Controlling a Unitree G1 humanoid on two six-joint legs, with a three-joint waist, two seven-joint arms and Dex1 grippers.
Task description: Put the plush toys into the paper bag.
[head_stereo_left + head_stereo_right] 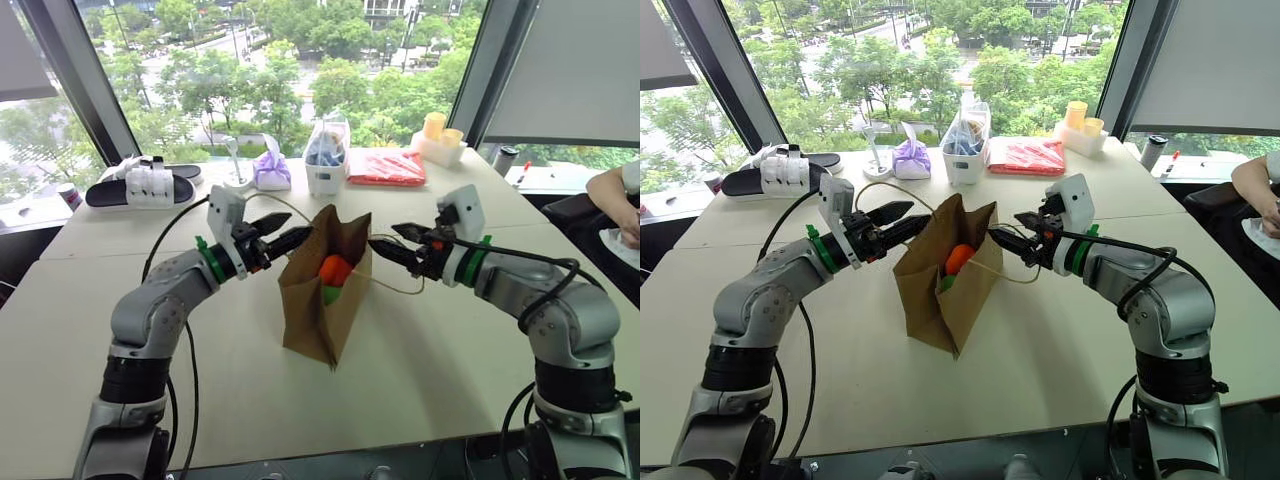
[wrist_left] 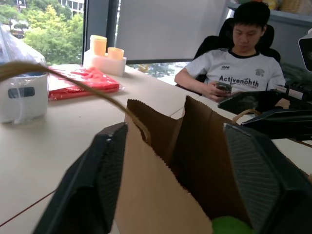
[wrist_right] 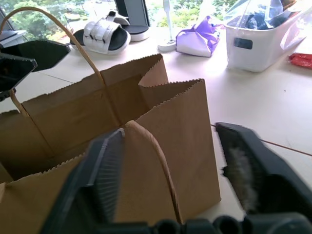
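The brown paper bag [image 1: 320, 310] stands open in the middle of the table. Inside it lie the plush toys: the orange one [image 1: 335, 268] on top of the green one [image 1: 331, 294]. My left gripper [image 1: 297, 228] hovers at the bag's left rim, open, with the rim and a tan cord handle [image 2: 73, 80] between its spread fingers. At the right rim my right gripper [image 1: 383, 236] is also open, and the other cord handle [image 3: 151, 146] arches between its fingers. A bit of the green toy [image 2: 229, 225] shows in the left wrist view.
Along the table's far side sit a purple cloth bundle [image 1: 271, 170], a white bin with a clear bag [image 1: 326, 160], a red packet [image 1: 387, 167], yellow cups [image 1: 440, 135] and white sandals [image 1: 150, 185]. A person [image 2: 239, 68] sits at the far right.
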